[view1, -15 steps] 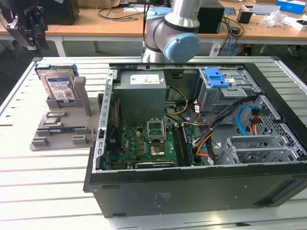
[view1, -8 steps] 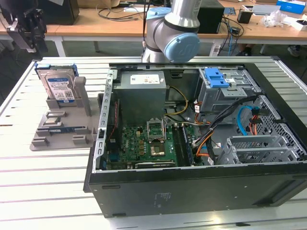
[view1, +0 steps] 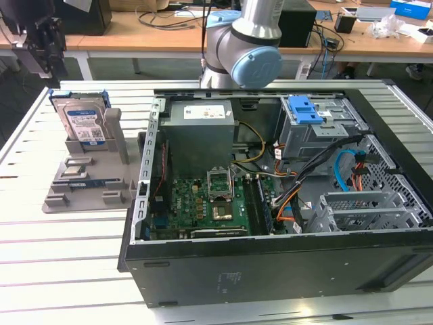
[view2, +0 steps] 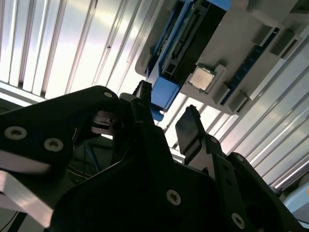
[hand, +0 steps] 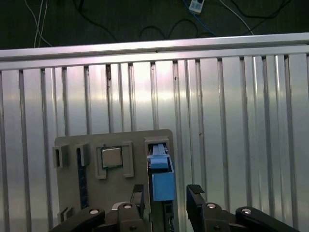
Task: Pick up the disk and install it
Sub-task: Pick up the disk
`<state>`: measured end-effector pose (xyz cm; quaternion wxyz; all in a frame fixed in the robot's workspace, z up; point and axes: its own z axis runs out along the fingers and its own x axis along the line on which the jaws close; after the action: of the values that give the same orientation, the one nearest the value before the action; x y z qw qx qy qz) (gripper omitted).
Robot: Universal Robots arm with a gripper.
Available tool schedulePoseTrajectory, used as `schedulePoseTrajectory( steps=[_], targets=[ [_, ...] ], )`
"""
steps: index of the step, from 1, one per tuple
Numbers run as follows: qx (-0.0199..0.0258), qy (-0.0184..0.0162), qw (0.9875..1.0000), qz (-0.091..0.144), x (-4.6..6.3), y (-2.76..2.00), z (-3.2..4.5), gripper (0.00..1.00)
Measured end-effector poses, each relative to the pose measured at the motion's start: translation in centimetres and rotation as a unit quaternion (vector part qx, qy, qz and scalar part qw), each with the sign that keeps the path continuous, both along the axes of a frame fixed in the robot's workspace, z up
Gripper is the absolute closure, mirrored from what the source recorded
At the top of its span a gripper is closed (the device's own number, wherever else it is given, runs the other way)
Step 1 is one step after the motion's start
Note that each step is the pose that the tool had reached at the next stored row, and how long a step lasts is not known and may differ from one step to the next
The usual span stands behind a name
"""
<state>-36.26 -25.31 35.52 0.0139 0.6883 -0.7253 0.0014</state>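
The disk (view1: pixel 83 120) stands on edge in a grey holder (view1: pixel 88 184) on the slatted table, at the exterior view's left; its white-and-blue label faces the camera. In both wrist views I see it edge-on, with a blue side rail (hand: pixel 162 181) uppermost. My gripper (hand: pixel 165 193) hangs above it, open, one finger (hand: pixel 138 194) on each side of the rail and neither touching it. The second wrist view shows the same open gripper (view2: pixel 166 108) short of the disk (view2: pixel 183 43). In the exterior view the gripper appears as a dark shape (view1: pixel 42 37) up at the left.
The open computer case (view1: pixel 270 267) fills the middle and right of the table. Inside are a grey metal box (view1: pixel 199 128), a motherboard (view1: pixel 203 203) and a grey cage with a blue latch (view1: pixel 304 112). A square chip (hand: pixel 112 157) lies in the holder beside the disk.
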Motion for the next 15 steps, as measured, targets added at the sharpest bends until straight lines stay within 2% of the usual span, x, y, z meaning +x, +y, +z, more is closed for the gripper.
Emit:
schedulePoseTrajectory(
  steps=[2, 8, 15],
  targets=[
    [0.0, -0.0001, 1.0, 0.0, 0.0, -0.18, -0.18, 0.52],
    [0.0, 0.0, 1.0, 0.001, 0.0, -0.34, -0.77, 0.52],
    [0.0, -0.0001, 1.0, 0.004, 0.0, -0.37, -1.96, 0.52]
  ],
)
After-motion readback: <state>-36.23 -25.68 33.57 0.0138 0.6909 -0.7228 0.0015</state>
